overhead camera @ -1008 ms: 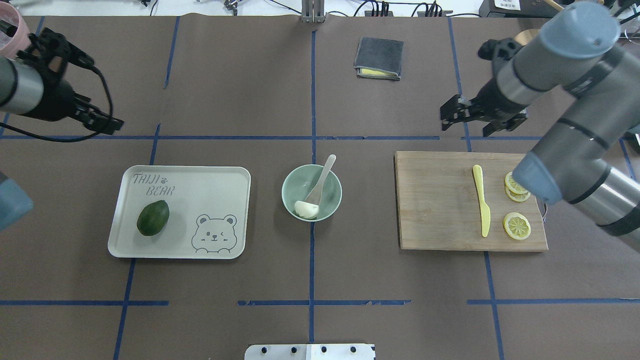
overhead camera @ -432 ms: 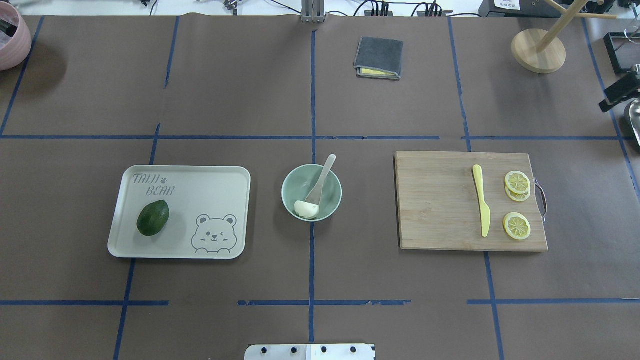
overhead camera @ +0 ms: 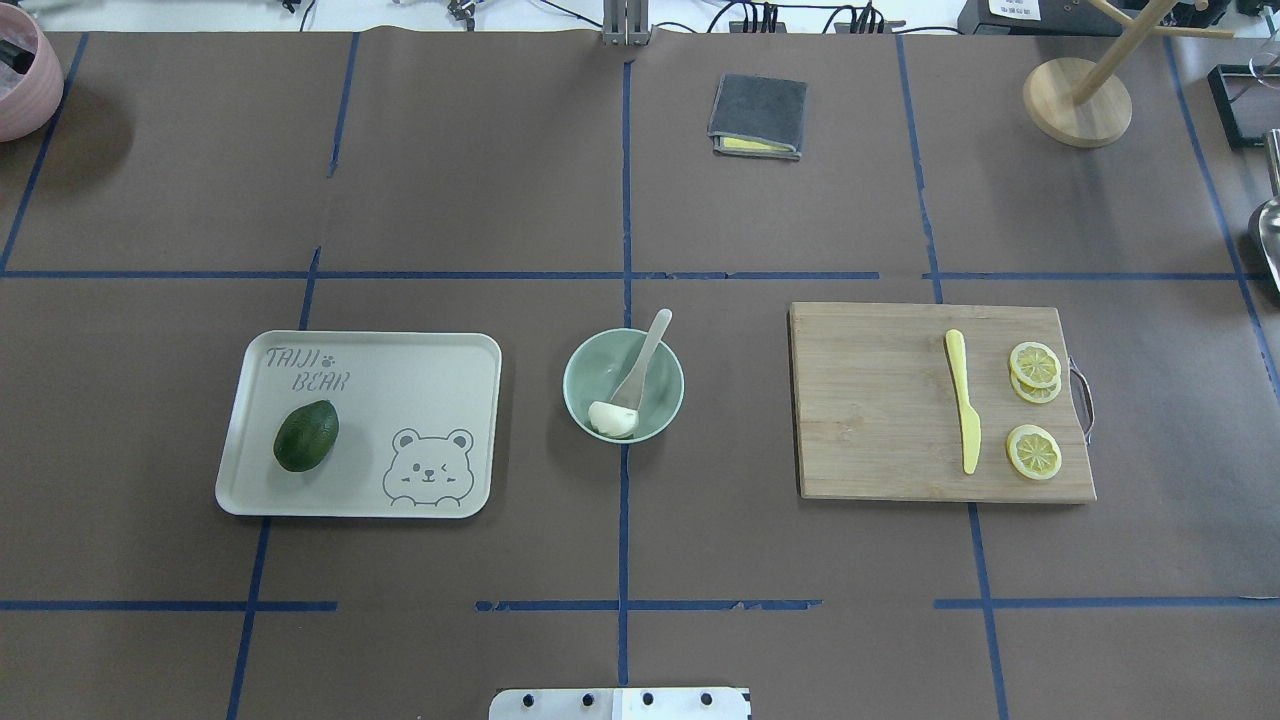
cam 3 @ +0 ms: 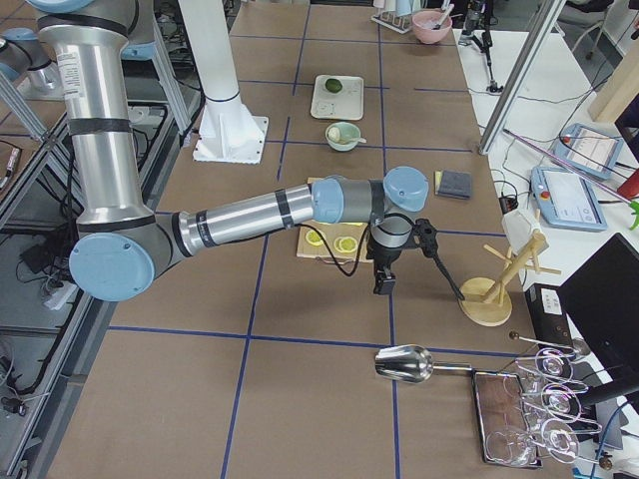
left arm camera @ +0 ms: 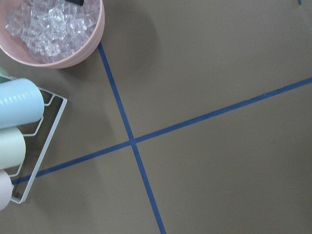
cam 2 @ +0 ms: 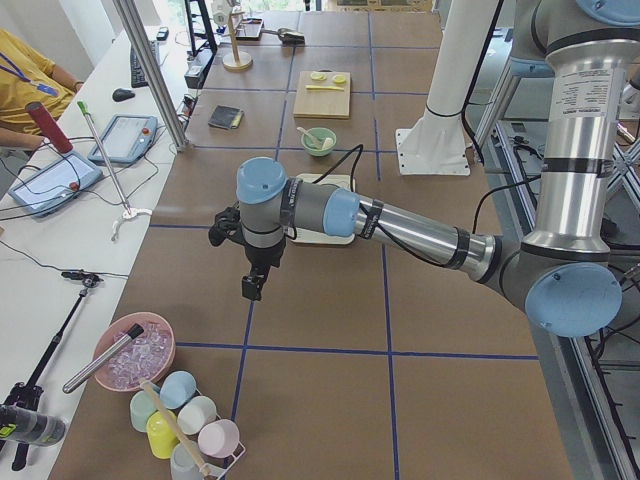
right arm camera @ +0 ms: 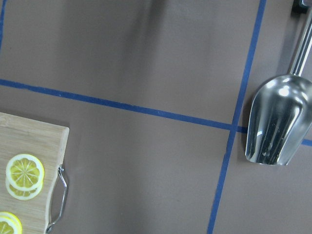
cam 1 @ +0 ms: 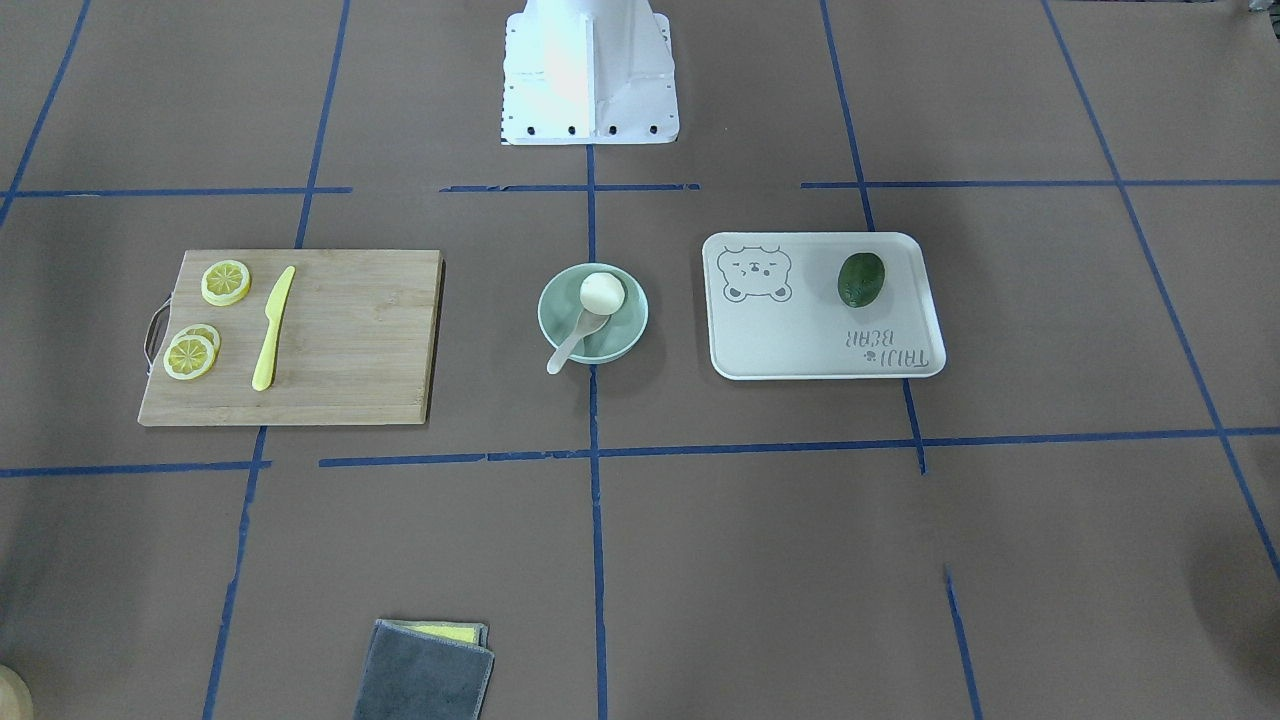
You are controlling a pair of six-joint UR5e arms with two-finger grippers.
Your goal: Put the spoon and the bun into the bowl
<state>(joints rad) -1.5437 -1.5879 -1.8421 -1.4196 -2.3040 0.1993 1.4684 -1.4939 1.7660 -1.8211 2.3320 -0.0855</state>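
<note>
The mint-green bowl (overhead camera: 573, 371) stands at the table's middle, also in the front-facing view (cam 1: 629, 330). The white bun (overhead camera: 612, 419) (cam 1: 602, 292) lies inside it. The cream spoon (overhead camera: 645, 355) (cam 1: 570, 345) rests in the bowl with its scoop by the bun and its handle over the rim. Neither gripper is in the overhead or front-facing view. My left gripper (cam 2: 254, 283) hangs above the table's left end. My right gripper (cam 3: 381, 284) hangs beyond the cutting board at the right end. I cannot tell whether either is open or shut.
A cream bear tray (overhead camera: 420, 380) holding an avocado (overhead camera: 306, 435) lies left of the bowl. A wooden cutting board (overhead camera: 870, 410) with a yellow knife (overhead camera: 964, 412) and lemon slices (overhead camera: 1033, 452) lies right. A grey cloth (overhead camera: 758, 115) lies at the back. A metal scoop (right arm camera: 275, 122) and pink ice bowl (left arm camera: 85, 41) are at the ends.
Both arms have drawn outward and left the overhead view, the left arm to the left, the right arm to the right. The bowl, bun and spoon have not moved.
</note>
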